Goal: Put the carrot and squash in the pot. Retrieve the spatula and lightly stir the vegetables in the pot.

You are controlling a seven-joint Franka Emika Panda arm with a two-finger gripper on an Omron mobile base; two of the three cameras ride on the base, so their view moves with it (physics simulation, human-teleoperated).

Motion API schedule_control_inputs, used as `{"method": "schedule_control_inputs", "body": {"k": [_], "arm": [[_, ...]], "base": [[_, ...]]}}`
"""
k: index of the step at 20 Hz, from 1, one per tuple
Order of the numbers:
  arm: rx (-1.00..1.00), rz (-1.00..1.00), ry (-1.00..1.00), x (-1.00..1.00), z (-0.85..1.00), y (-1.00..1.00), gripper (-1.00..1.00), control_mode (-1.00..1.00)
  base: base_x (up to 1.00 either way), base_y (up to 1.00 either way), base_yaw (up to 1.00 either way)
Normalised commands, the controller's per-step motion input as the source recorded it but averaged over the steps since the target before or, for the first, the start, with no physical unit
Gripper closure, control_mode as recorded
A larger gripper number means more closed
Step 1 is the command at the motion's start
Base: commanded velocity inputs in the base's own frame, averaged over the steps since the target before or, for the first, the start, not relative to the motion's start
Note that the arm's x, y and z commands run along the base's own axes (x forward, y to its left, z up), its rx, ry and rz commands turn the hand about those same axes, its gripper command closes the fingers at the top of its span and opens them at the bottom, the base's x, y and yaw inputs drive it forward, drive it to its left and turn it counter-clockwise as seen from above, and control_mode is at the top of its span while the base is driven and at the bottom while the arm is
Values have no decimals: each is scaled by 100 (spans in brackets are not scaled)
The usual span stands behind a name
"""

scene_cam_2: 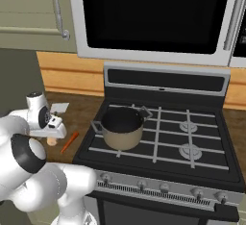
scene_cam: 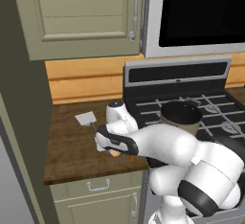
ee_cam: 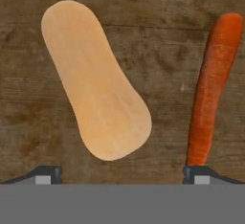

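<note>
The stove [scene_cam_2: 163,137] is serving as the landmark, and the pot [scene_cam_2: 122,128] is sitting on its front-left burner with a dark interior that is looking empty, so it is waiting for both vegetables. The wooden tabletop [scene_cam: 72,146] is lying just left of the stove, and the arm is leaning down over it. The spatula [scene_cam: 86,118] is lying flat on it farther left of the stove, toward the wall, likely parked for the stirring step. The squash [ee_cam: 95,82] is lying nearer the stove, directly under the hand [ee_cam: 119,175], and the carrot [ee_cam: 210,89] is lying just beside it, apart. The hand is hanging spread wide and pinching nothing, the squash lying between its fingertips' lines, probably lining up a first pick
</note>
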Motion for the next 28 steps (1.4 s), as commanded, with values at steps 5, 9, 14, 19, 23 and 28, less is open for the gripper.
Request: {"method": "schedule_control_inputs", "body": {"k": [5,9,14,19,23,28], "arm": [[0,3,0,19,-34,0,-100,-100],[0,2,0,22,-16,0,-100,-100],[0,2,0,39,-3,0,-100,-100],[0,3,0,21,-1,2,-100,-100],[-2,9,-1,0,-8,21,-100,-100],[-3,29,-12,0,-1,8,-100,-100]], "base": [[0,0,0],[0,0,0],[0,0,0],[0,0,0],[0,0,0],[0,0,0]]}}
